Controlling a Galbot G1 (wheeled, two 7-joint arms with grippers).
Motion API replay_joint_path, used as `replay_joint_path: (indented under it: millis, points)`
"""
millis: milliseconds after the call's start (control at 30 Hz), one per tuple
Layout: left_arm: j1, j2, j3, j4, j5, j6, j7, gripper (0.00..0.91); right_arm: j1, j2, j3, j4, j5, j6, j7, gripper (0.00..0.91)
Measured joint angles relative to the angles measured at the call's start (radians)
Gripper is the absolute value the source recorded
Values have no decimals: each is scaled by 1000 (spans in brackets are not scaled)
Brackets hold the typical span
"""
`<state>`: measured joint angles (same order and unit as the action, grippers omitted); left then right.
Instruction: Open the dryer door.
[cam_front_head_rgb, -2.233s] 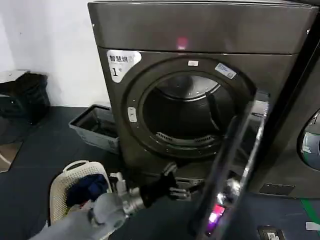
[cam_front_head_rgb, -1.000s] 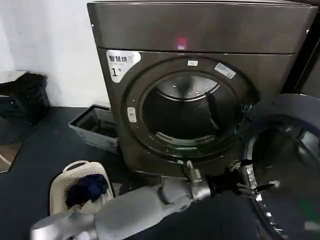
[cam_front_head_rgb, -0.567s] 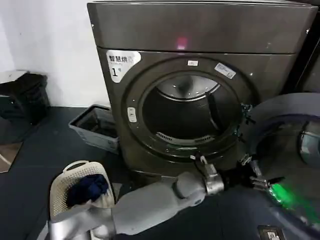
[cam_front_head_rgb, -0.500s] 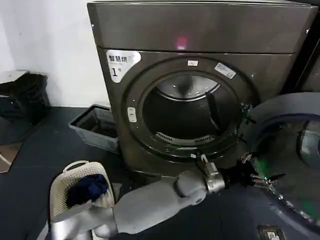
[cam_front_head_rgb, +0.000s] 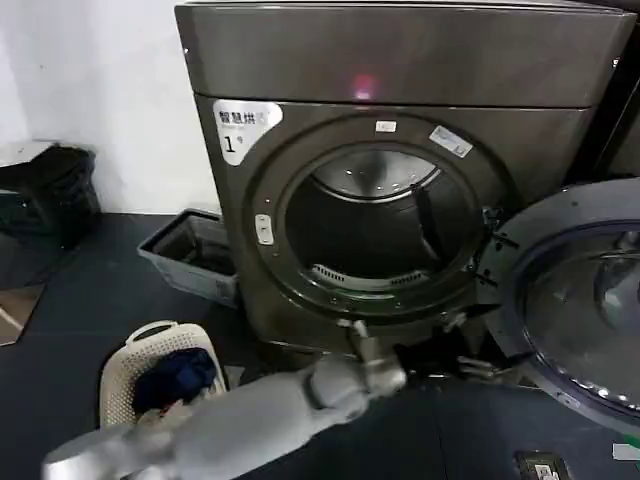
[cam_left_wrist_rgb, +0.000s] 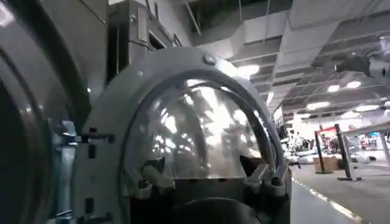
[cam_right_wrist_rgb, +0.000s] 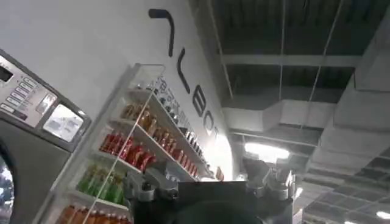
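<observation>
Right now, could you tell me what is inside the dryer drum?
Through the dryer's opening, with the dryer door swung wide, I see a bare metal drum with a dark paddle; no laundry shows. The drum's floor near the front is hidden by the rim.

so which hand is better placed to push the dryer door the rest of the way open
The left hand. Its arm reaches across below the dryer opening, and the hand sits right by the swung-out dryer door. Its wrist view faces the door's inner glass, fingers open and apart from it. The right hand points at shelves.
</observation>
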<state>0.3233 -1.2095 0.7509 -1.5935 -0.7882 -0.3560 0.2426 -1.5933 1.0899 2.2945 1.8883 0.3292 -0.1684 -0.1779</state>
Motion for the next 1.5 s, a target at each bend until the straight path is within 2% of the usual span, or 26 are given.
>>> replay_joint_path:
  millis: [167,333,467,633,900,1100,1200,1300,1500]
  points:
    - [30,159,-18,-128,3,-29,30,907,9,-8,14,-1,-50,8,-2,907]
    - [71,346,-56,-228,6,7,66,907,29,-13,18,-2,-102,15,0,907]
    - [116,496,-103,-291,0,11,127,907,35,-19,26,5,-120,20,-4,907]
    - [178,676,-172,-356,11,47,154,907,37,-46,40,-16,-126,23,-7,907]
    - [337,960,-358,-418,64,216,193,907,69,-93,33,-55,-156,30,-27,907]
    - [427,1129,-474,-408,137,344,199,907,88,-111,26,-73,-160,32,-33,907]
    - [444,1191,-510,-388,182,382,227,907,87,-115,34,-86,-160,38,-39,907]
    - [456,1230,-537,-372,233,464,258,907,85,-119,45,-95,-159,42,-43,907]
    - [465,1267,-551,-355,286,558,273,907,83,-117,45,-95,-157,42,-46,907]
